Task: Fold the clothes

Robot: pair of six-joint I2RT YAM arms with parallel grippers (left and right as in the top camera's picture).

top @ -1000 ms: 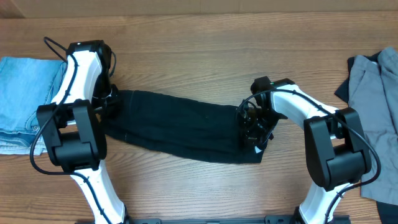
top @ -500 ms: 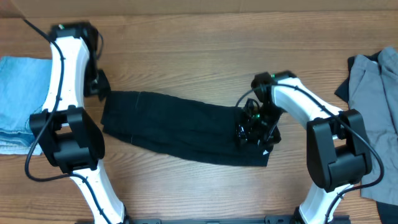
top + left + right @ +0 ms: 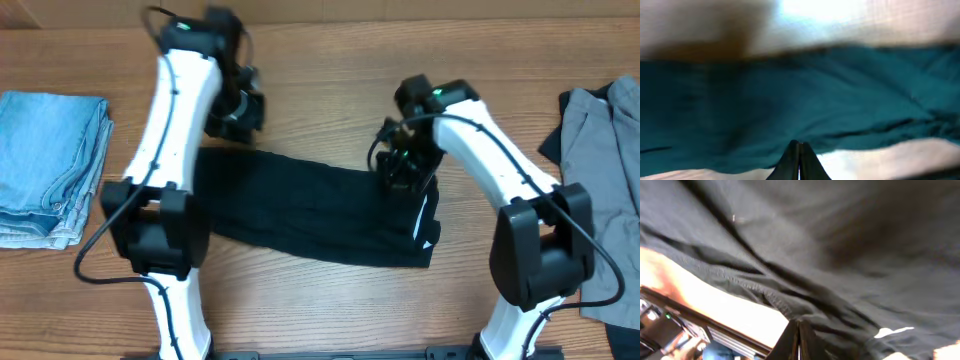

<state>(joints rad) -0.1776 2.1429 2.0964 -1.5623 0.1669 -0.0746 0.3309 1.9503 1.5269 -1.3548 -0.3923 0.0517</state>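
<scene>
A black garment (image 3: 300,205) lies spread in a long band across the middle of the table. My left gripper (image 3: 235,115) is shut over bare wood just beyond the garment's far left edge. In the left wrist view its tips (image 3: 799,145) sit at the edge of the blurred cloth (image 3: 790,90), and no cloth shows between them. My right gripper (image 3: 400,170) is at the garment's far right corner. In the right wrist view its tips (image 3: 799,322) are shut on nothing, above the cloth (image 3: 840,240). A white logo (image 3: 428,242) shows near the right end.
A folded light blue cloth stack (image 3: 50,165) lies at the left edge of the table. A heap of grey clothes (image 3: 600,170) lies at the right edge. The table is bare wood (image 3: 320,60) beyond the garment.
My left gripper has left the garment's left end and swung away and to the right. My right gripper has moved toward the far edge, uncovering the right end and its white logo.
</scene>
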